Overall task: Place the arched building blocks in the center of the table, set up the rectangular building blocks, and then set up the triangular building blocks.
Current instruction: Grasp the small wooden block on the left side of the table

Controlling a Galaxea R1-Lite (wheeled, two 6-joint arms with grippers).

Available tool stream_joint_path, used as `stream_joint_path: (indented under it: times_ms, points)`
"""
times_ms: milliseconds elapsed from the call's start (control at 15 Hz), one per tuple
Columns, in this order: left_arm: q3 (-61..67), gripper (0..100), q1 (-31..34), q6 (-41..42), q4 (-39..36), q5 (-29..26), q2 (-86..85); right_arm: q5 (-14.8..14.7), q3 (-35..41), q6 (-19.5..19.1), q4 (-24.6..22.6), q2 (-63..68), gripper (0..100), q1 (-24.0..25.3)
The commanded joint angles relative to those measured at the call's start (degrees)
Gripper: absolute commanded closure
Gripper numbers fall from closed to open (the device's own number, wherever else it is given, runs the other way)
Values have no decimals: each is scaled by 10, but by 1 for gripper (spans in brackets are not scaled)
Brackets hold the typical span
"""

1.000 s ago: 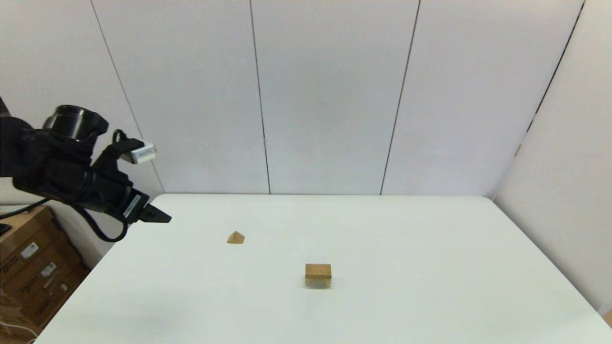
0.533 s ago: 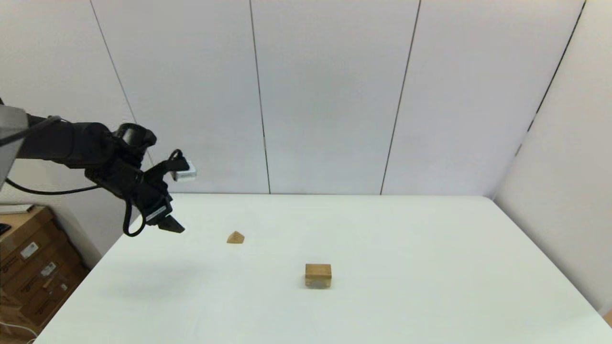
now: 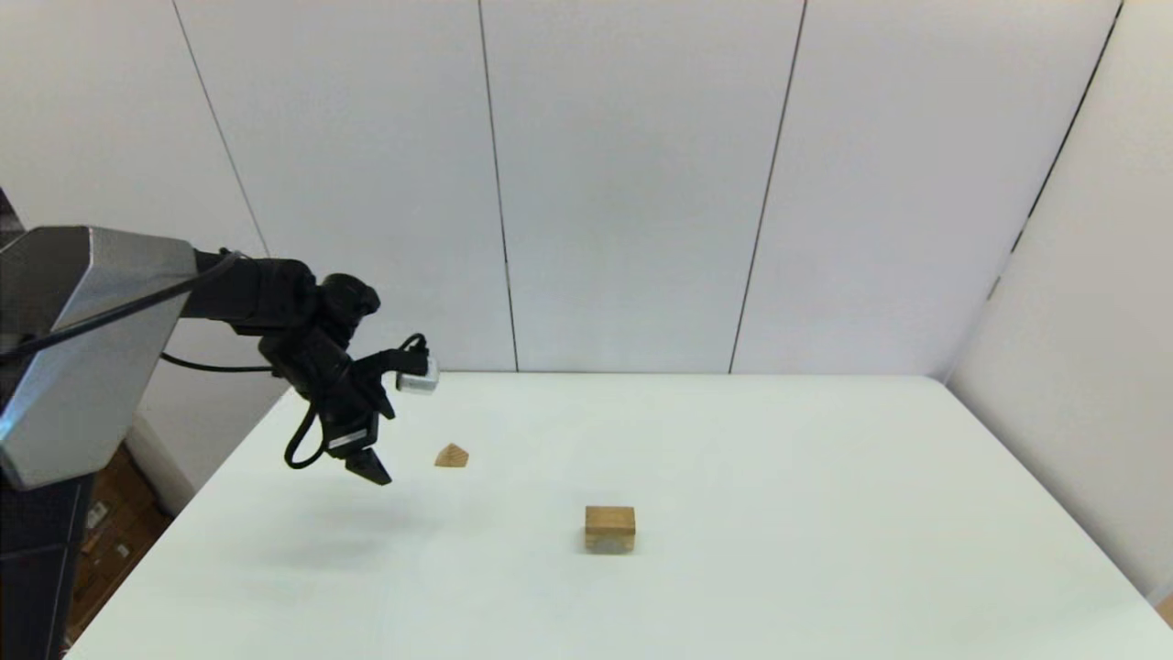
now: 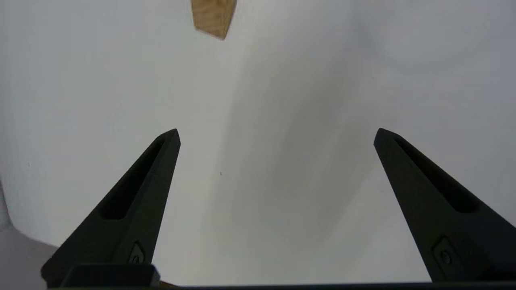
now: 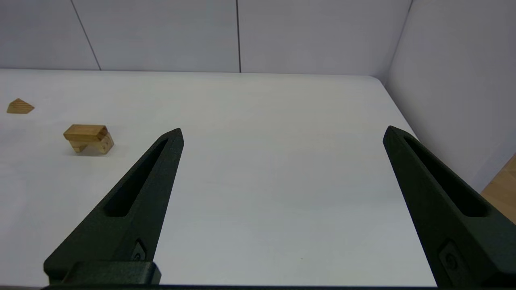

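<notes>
The small triangular block (image 3: pixel 452 456) (image 4: pixel 213 16) (image 5: pixel 19 106) lies on the white table (image 3: pixel 779 440), left of the middle. My left gripper (image 3: pixel 371 467) (image 4: pixel 276 135) hangs open well above the table, a short way to the left of that block, and holds nothing. At the table's centre stands the arched block (image 3: pixel 609 543) (image 5: pixel 105 144). The darker rectangular block (image 3: pixel 609 519) (image 5: pixel 85 132) appears to lie flat on top of it. My right gripper (image 5: pixel 282 133) is open and empty over the near right of the table, out of the head view.
Cardboard boxes (image 3: pixel 110 541) stand on the floor past the table's left edge. White wall panels close off the back and right. The left arm's silver link (image 3: pixel 73 348) fills the left border of the head view.
My left arm has swung right and downward from beyond the table's left edge, ending close to the triangular block. The blocks have not moved.
</notes>
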Motion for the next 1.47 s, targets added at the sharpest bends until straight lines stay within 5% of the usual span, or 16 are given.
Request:
stream_joint_path:
  times_ms: [67,667,1467]
  points:
    - [-18,0,-27,22,3,2,25,0,1,0,0,-1,0,0]
    - [-67,0,-34,170,2,4,53,0,1,0,0,-1,0,0]
    - [-108,0,-54,163,2,45,126,0,1,0,0,-1,0,0]
